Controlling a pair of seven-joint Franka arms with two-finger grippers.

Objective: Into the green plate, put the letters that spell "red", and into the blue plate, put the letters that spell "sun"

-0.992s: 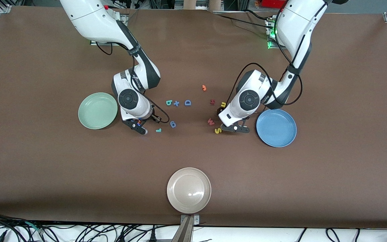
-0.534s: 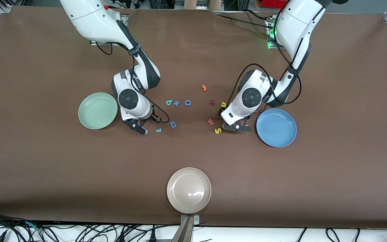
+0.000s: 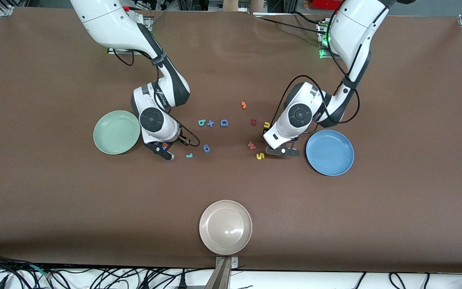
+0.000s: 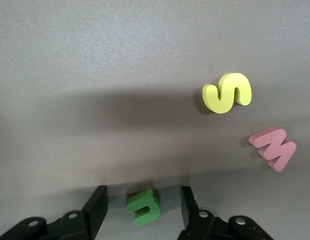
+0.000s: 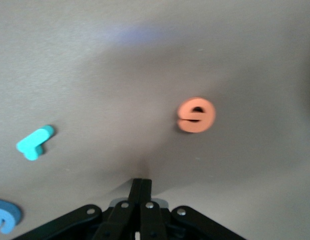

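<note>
From the front, the green plate (image 3: 116,132) sits toward the right arm's end of the counter (image 3: 395,208) and the blue plate (image 3: 329,152) toward the left arm's end. A beige plate (image 3: 225,227) lies nearest the camera.

The right pincer (image 3: 163,150) is low over the counter between the green plate and the teal "r" (image 3: 189,155), with the orange "e" (image 3: 165,145) showing right at it. The teal "d" (image 3: 201,122), a blue plus (image 3: 210,123) and a blue "D" (image 3: 224,123) form a row farther from the camera. A blue "6"-like piece (image 3: 206,149) lies near the "r".

The left pincer (image 3: 281,151) is low between the yellow "s" (image 3: 260,156) and the blue plate. The red "W" (image 3: 251,145), the yellow "u" (image 3: 266,125), a dark red "N" (image 3: 254,121) and a small orange piece (image 3: 244,105) lie nearby.

In the left wrist view, the left pincer (image 4: 144,190) stands partly spread. Its fingers (image 4: 97,210) flank the olive-green "n" (image 4: 143,206), which lies flat on the counter with a gap at each side. The "s" (image 4: 227,93) and the "W" (image 4: 273,148) lie apart from it.

In the right wrist view, the right pincer (image 5: 140,182) is pressed together and holds nothing. The "e" (image 5: 196,115) lies on the counter clear of its tips, the "r" (image 5: 34,142) is well apart, and a blue piece (image 5: 2,220) is cut off at the edge.
</note>
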